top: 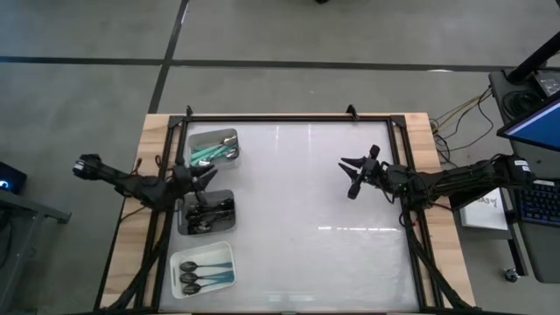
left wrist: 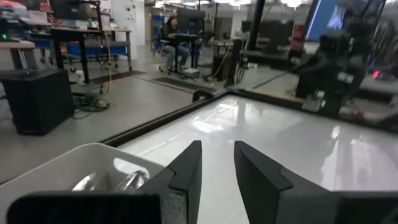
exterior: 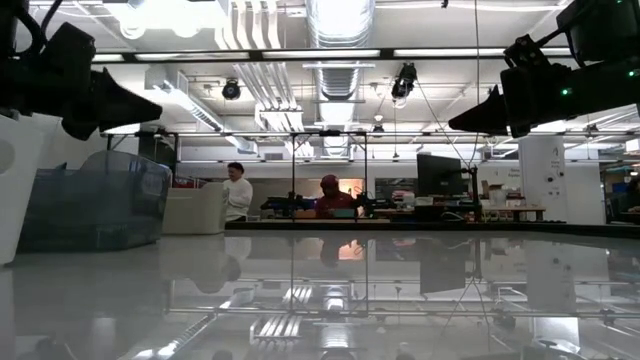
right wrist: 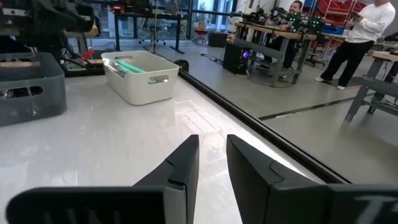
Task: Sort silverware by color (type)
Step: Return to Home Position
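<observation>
My left gripper (top: 213,177) hangs released and empty between two of the three trays on the table (top: 297,249). The white tray (top: 236,140) just to one side of it holds a heap of teal-handled spoons (top: 206,154), and the grey tray (top: 233,208) just to the other side holds a pile of black-handled spoons (top: 208,213); both heaps are too tangled to count. A second white tray (top: 217,254) lies past the grey one and holds three spoons (top: 194,269) side by side. My right gripper (top: 346,179) is also released and empty, over bare table well apart from every tray.
</observation>
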Robot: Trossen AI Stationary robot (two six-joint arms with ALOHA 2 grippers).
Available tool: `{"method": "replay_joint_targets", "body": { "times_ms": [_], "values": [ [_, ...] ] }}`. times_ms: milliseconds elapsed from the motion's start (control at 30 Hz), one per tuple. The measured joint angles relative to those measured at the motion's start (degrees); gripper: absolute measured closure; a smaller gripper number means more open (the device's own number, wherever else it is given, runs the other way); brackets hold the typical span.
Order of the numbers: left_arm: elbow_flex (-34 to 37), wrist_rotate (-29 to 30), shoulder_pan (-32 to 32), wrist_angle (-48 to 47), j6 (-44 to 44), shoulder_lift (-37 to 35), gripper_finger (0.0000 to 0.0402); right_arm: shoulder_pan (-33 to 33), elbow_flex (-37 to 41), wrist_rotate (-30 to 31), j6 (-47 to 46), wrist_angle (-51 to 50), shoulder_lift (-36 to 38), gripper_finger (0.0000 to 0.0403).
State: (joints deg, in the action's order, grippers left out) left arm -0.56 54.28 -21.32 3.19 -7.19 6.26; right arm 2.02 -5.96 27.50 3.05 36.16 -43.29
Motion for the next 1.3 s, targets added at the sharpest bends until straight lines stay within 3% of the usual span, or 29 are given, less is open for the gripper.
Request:
{"method": "replay_joint_targets", "body": {
  "times_ms": [267, 1133, 1300],
  "values": [
    [0.0, 0.6, 0.1, 0.0, -0.8, -3.6, 0.0324, 0.0, 0.0, 0.0, 0.0, 0.0, 0.0, 0.0323],
    [-0.1, 0.6, 0.1, 0.1, -3.9, -0.9, 0.0324, 0.0, 0.0, 0.0, 0.0, 0.0, 0.0, 0.0327],
    [-0.2, 0.6, 0.1, 1.3, -3.8, -2.0, 0.0324, 0.0, 0.0, 0.0, 0.0, -2.0, 3.7, 0.0320]
  ]
}}
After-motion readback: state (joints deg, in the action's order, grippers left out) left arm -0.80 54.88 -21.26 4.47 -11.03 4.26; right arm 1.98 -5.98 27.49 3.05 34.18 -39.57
